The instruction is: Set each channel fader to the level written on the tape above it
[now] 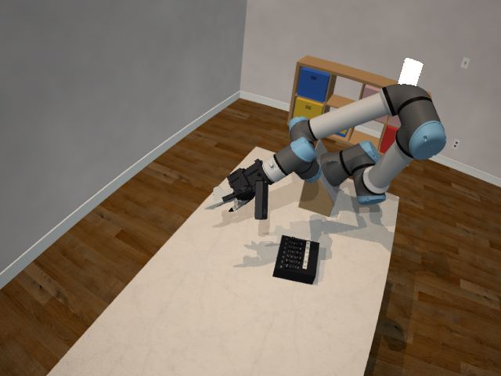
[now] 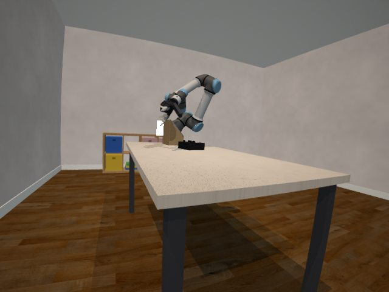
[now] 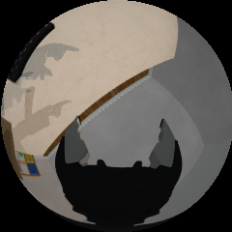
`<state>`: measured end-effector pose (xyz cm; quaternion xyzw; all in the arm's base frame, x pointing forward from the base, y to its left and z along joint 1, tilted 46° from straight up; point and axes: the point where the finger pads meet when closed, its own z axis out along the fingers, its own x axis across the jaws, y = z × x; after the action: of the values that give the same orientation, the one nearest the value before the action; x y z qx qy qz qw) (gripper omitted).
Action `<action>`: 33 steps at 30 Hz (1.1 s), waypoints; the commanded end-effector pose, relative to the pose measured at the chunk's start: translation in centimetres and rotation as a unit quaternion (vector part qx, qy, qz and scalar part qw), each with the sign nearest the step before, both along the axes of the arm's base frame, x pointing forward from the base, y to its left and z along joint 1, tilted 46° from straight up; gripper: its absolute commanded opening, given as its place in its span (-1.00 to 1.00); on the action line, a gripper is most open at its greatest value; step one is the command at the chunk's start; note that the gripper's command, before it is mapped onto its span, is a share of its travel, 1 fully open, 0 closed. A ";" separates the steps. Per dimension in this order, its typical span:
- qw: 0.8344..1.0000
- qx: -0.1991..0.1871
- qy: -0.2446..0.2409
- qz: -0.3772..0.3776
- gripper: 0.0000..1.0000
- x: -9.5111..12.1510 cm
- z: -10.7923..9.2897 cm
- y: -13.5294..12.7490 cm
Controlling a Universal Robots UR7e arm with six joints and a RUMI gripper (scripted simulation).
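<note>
The black lighting desk (image 1: 297, 259) lies on the pale table, with a row of small faders and a white tape strip along its right side. It also shows as a low black box in the exterior view (image 2: 191, 145) and as a dark edge at the upper left of the wrist view (image 3: 30, 50). The fader positions and tape writing are too small to read. My gripper (image 1: 223, 200) hangs high above the table's far left edge, well away from the desk, pointing toward the wall. Its fingers are wide open and empty.
A tan wedge-shaped stand (image 1: 319, 189) carries the arm's base at the far end of the table. A wooden shelf with coloured bins (image 1: 323, 97) stands against the back wall. A white block (image 1: 410, 71) sits on top of the shelf.
</note>
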<state>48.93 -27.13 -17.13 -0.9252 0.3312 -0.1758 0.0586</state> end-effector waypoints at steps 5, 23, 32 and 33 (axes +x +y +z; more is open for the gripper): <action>0.996 0.052 0.029 0.065 1.00 -0.4 1.0 3.0; 0.963 0.174 0.055 0.198 1.00 -2.6 6.9 11.2; 0.935 0.239 0.053 0.256 1.00 -4.2 11.6 15.6; 0.932 0.246 0.052 0.262 1.00 -4.4 12.2 16.1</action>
<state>45.26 -12.68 -7.03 -0.9495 0.1335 -0.0312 0.2822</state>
